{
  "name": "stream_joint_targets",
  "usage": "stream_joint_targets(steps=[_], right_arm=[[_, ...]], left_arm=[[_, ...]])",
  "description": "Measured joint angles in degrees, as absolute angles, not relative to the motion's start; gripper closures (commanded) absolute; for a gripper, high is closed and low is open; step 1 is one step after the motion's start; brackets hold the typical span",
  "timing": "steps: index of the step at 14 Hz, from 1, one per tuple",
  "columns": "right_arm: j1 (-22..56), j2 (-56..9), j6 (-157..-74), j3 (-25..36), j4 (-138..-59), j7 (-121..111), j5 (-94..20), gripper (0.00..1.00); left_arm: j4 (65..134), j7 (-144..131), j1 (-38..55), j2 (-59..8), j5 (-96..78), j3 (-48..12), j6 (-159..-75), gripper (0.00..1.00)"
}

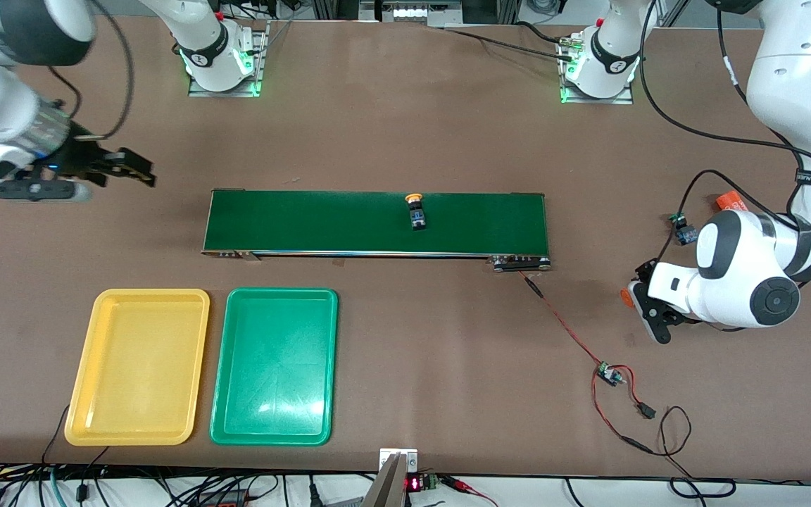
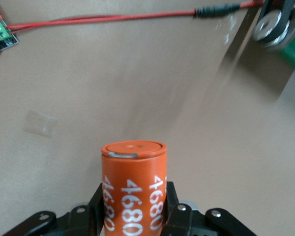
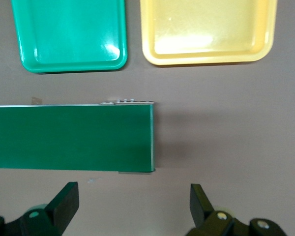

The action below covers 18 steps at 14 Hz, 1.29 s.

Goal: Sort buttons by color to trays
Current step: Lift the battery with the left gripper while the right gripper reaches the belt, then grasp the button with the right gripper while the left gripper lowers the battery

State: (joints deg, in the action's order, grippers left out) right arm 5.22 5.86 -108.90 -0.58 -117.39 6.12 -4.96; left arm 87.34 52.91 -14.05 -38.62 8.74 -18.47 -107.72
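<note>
One button (image 1: 416, 211) with a yellow-orange cap stands on the dark-green conveyor belt (image 1: 321, 222), near its middle. Another button (image 1: 683, 232) with a black-and-blue body sits on the table beside the left arm. My left gripper (image 1: 641, 306) (image 2: 133, 199) is low over the table by the left arm's end of the belt, shut on an orange cylinder (image 2: 133, 187) printed "4680". The yellow tray (image 1: 139, 366) (image 3: 206, 29) and green tray (image 1: 275, 366) (image 3: 69, 34) lie side by side, both bare. My right gripper (image 1: 139, 172) (image 3: 134, 196) hangs open and holds nothing, above the table off the belt's end.
A second orange cylinder (image 1: 731, 202) lies near the left arm. A red wire runs from the belt's end to a small circuit board (image 1: 610, 373) (image 2: 0, 34) and more cable loops nearer the front camera. Cables crowd the table's front edge.
</note>
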Motion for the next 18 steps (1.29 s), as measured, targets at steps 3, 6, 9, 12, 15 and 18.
stream_joint_targets(steps=[3,6,9,12,15,18], right_arm=[[5.54,5.97,-113.49,-5.82,-120.7,11.45,-4.94,0.0],[5.63,5.9,-115.96,-9.69,-122.46,14.74,-4.88,0.0],[5.72,5.3,-119.11,-13.29,-123.31,18.9,-4.82,0.0],[5.83,3.4,-123.45,-16.31,-123.67,23.46,-4.74,0.0],[5.93,1.67,-125.17,-17.69,-123.68,25.66,-3.79,0.0],[5.92,1.38,-125.29,-17.69,-123.68,25.82,-3.59,0.0]], left_arm=[[90.53,43.26,-14.03,-35.6,8.74,-20.46,-107.28,1.0],[96.08,32.24,-14.04,-30.62,8.74,-22.57,-106.9,1.0],[103.07,21.64,-13.99,-24.81,8.74,-24.49,-106.75,1.0],[107.44,12.97,-14.0,-21.62,8.15,-25.08,-106.74,1.0],[109.25,4.65,-14.07,-21.39,6.5,-26.48,-106.74,1.0],[110.43,-0.54,-14.05,-21.39,3.17,-27.79,-106.89,1.0]])
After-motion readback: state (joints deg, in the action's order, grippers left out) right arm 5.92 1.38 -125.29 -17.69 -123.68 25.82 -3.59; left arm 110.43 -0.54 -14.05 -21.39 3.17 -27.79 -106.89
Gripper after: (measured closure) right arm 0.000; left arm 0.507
